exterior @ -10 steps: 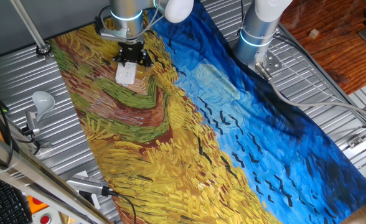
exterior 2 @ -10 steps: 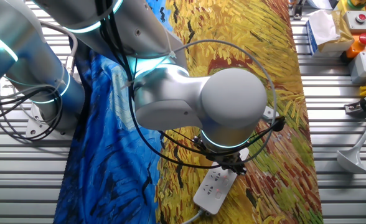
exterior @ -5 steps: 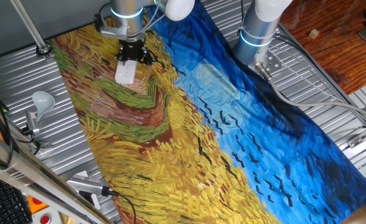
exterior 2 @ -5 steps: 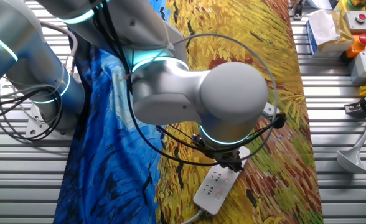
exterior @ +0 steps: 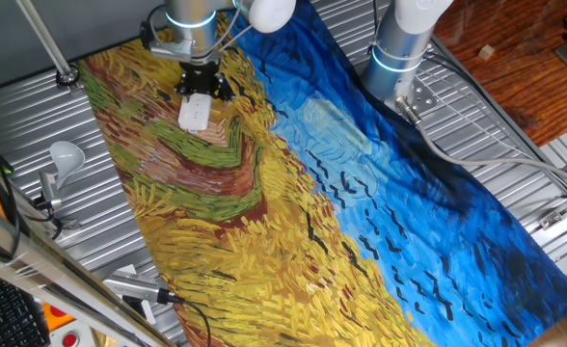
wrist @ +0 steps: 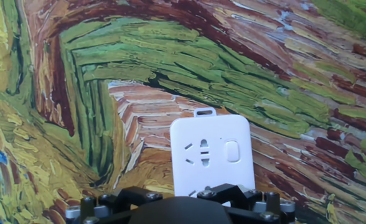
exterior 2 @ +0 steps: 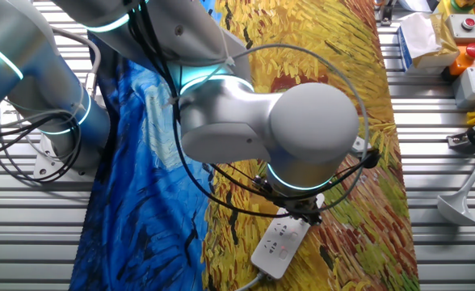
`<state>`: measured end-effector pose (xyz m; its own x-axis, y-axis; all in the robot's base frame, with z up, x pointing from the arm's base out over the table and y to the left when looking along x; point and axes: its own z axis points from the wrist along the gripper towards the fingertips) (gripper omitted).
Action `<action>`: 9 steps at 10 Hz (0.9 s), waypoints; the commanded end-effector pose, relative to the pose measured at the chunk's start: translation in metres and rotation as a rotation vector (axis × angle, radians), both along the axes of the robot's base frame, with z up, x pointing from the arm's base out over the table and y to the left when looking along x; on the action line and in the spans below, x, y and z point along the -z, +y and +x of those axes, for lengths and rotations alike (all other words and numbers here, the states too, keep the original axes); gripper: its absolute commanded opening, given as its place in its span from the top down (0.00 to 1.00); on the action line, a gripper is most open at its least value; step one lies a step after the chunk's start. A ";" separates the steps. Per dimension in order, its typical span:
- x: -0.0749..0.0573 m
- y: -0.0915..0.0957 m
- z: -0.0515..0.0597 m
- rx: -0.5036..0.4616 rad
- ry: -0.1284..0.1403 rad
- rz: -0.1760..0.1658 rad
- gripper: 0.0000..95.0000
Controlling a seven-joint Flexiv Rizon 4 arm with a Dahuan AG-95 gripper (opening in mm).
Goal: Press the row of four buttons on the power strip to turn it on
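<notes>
Gripper over the far end of the power strip on the painted cloth.

The power strip [wrist: 212, 152] lies flat on a bright painting-print cloth [exterior: 293, 212] that covers the table [exterior: 33, 135], on a patch of brown and green strokes near the cloth's edge. The gripper [exterior: 198, 81] hangs directly over one end of the strip, its dark body hiding the other end in the hand view. One pale oblong button [wrist: 232, 151] shows beside a socket on the strip's top face; the rest of the row is covered. I cannot tell whether the fingers are open or closed, nor whether they touch the strip. A white ladle lies off the cloth.
</notes>
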<state>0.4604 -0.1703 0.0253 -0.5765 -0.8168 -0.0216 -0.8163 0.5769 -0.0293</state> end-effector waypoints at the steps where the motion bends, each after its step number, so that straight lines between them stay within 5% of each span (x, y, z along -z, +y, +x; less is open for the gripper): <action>1: -0.001 0.000 -0.001 0.001 0.001 -0.002 0.00; 9: 0.003 -0.002 -0.001 -0.005 0.000 -0.006 0.00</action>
